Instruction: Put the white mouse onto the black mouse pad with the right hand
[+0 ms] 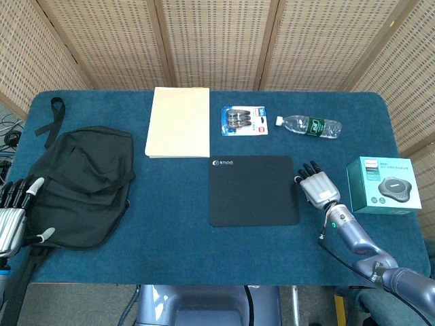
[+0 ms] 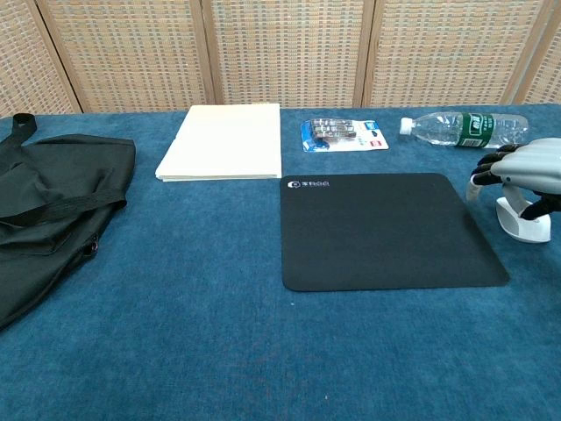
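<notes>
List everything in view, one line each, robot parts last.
white mouse: one, white, right of the pad, under the right hand
mouse pad: one, black, table centre
backpack: one, black, left side
folder: one, cream, behind the pad
battery pack: one, blue card, far centre
water bottle: one, clear with green label, lying down
boxed speaker: one, teal, right edge
table: one, blue cloth
left hand: near-left edge, holds nothing
right hand: fingers draped over the mouse
</notes>
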{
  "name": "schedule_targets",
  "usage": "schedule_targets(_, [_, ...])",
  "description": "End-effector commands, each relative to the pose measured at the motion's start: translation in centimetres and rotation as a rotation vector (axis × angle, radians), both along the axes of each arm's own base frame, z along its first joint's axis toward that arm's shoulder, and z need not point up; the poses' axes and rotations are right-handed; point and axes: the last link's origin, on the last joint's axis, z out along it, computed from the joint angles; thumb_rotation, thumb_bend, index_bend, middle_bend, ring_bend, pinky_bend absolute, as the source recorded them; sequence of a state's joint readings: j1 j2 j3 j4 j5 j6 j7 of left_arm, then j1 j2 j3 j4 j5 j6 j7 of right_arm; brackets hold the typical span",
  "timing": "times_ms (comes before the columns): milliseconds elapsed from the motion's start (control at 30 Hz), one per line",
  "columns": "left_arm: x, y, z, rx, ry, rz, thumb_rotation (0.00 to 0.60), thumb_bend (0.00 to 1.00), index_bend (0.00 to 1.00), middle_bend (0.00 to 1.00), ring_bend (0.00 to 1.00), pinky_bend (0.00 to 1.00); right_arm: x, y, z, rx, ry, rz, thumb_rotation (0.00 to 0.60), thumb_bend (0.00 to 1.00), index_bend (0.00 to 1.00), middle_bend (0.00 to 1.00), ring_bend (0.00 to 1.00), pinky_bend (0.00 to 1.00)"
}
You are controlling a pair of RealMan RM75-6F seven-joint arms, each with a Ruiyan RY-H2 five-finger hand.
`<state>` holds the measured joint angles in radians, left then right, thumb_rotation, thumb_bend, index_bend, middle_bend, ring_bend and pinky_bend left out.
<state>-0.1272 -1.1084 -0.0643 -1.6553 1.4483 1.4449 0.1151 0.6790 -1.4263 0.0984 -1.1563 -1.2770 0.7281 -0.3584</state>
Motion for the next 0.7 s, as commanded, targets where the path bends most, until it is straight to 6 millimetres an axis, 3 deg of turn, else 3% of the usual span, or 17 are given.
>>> schedule_targets(33, [0.0, 0.0, 0.1, 0.002, -0.002, 0.002, 0.600, 0.00, 0.00, 0.00, 0.00, 0.00, -0.4, -0.2, -0.1, 0.002, 0.024, -0.011, 0.600, 1.00, 0.25, 0.17, 0.00, 0.01])
schedule_targets(233, [-0.1, 0.1, 0.2, 0.001, -0.006, 0.007, 0.600, 0.00, 0.00, 0.00, 0.00, 0.00, -1.4, -0.4, 0.4, -0.004, 0.077, -0.034, 0.600, 1.00, 0.25, 0.18, 0.00, 0.01])
schedule_targets(700, [-0.1, 0.0, 0.4, 0.011, -0.009, 0.001, 0.600, 0.00, 0.00, 0.00, 0.00, 0.00, -4.3, 1.2, 3.2, -0.032, 0.191, -0.058, 0.600, 1.00, 0.41, 0.33, 0.14, 0.05])
